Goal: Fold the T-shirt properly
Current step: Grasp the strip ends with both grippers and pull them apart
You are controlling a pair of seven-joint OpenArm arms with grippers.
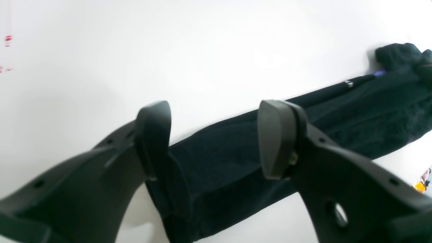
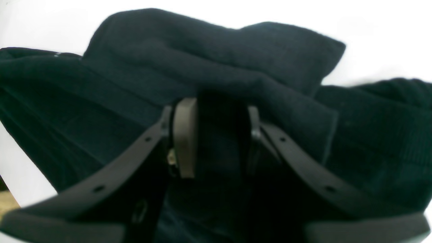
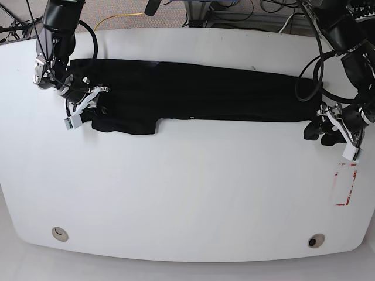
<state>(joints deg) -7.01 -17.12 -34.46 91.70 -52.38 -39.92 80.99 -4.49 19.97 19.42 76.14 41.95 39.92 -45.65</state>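
Note:
The black T-shirt (image 3: 205, 91) lies as a long narrow band across the far half of the white table (image 3: 187, 193), with a sleeve flap (image 3: 126, 124) sticking out toward the front at its left end. At that left end my right gripper (image 3: 94, 99) is partly open above the T-shirt (image 2: 135, 67), with nothing held between its pads (image 2: 184, 138). My left gripper (image 3: 321, 130) stands at the band's right end. In the left wrist view the left gripper (image 1: 216, 138) is open just above the T-shirt (image 1: 371, 111), one finger (image 1: 153, 135) beside the cloth's edge.
A white label with red marks (image 3: 344, 184) lies on the table near the left gripper. Two round holes (image 3: 58, 234) (image 3: 316, 240) sit near the front edge. Cables (image 3: 117, 20) run on the floor beyond the far edge.

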